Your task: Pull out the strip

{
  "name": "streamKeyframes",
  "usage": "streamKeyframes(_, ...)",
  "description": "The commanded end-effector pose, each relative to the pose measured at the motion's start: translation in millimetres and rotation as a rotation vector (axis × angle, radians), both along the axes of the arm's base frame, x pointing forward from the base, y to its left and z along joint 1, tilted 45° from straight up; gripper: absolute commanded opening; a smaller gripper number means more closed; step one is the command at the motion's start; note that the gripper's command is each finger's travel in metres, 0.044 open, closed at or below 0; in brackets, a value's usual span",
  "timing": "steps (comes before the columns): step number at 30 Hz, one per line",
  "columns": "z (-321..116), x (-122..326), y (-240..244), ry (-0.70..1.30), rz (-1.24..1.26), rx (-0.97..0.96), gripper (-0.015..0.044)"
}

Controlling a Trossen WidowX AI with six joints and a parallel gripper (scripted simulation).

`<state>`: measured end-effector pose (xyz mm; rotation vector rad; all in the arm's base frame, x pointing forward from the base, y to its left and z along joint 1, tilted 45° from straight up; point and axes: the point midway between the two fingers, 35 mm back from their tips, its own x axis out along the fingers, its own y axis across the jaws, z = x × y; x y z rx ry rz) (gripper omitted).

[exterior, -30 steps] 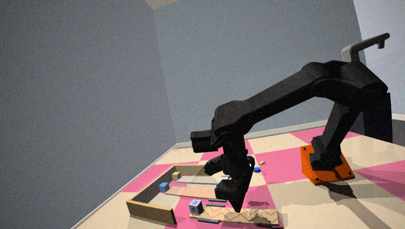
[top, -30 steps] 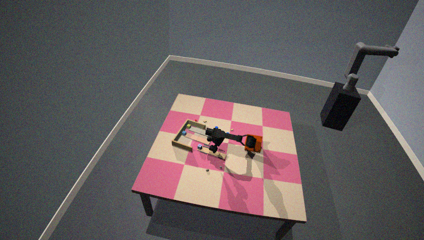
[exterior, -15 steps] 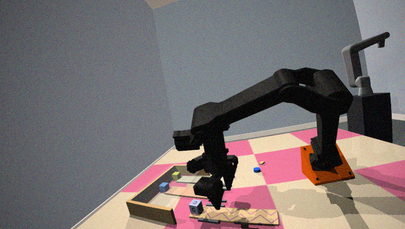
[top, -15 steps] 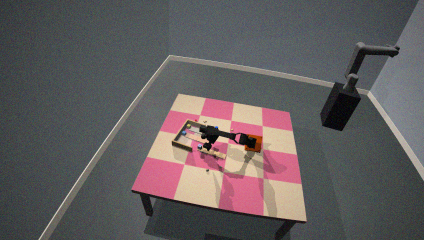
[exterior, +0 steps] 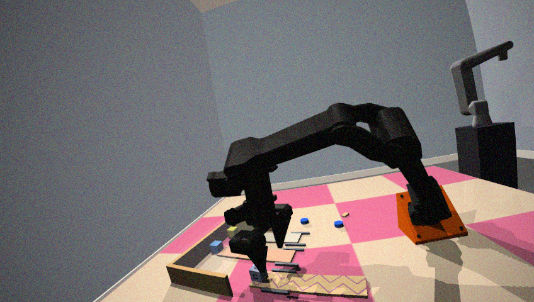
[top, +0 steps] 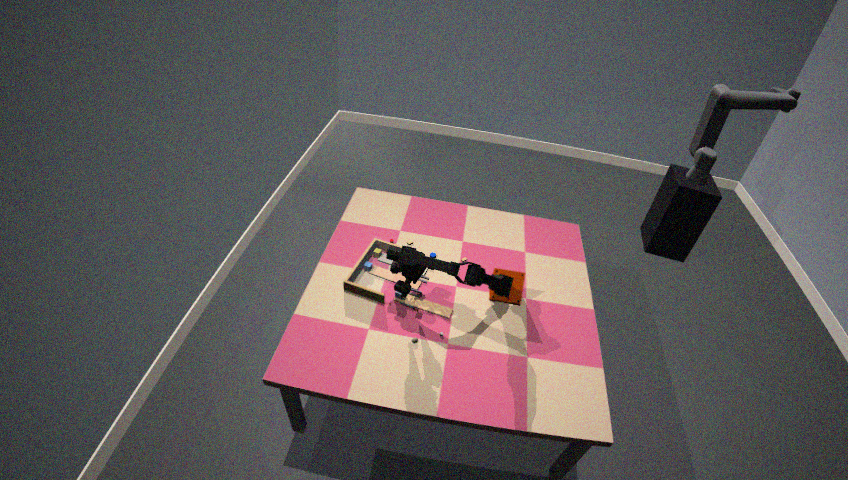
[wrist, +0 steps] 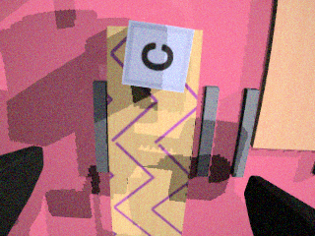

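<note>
The pale blue cube labelled C [exterior: 256, 275] [wrist: 157, 56] rests on the far end of the yellow strip with purple zigzags [top: 437, 308] [exterior: 329, 286] [wrist: 148, 223]. The strip lies outside the walled frame [top: 363, 292] [exterior: 200, 279]. My gripper [exterior: 273, 263] [wrist: 146, 172] is open and empty above the strip, pointing down. In the wrist view its fingers stand wide on either side of the strip, with the cube ahead of them. In the exterior view one finger partly covers the cube. In the top view the arm hides much of this area.
A salmon strip [exterior: 275, 255] [wrist: 285, 74] and a pale strip [exterior: 290, 237] lie beyond the zigzag one. A blue cube [top: 368, 265] [exterior: 216, 246] and a yellow cube [top: 377, 252] [exterior: 232, 231] sit near the frame's back wall. Grey rails [wrist: 100, 128] [wrist: 209, 128] flank the zigzag strip.
</note>
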<state>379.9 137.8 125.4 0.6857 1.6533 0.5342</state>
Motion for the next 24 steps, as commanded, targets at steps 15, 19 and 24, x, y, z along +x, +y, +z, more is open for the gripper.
streamKeyframes(15,-8.7,43.8,2.5,-0.003,0.003,0.000,0.0309)
streamKeyframes(19,-13.3,43.4,7.1,-0.003,0.003,0.000,0.0250)
streamKeyframes(24,-19.1,42.7,12.8,-0.003,0.003,0.000,0.0250)
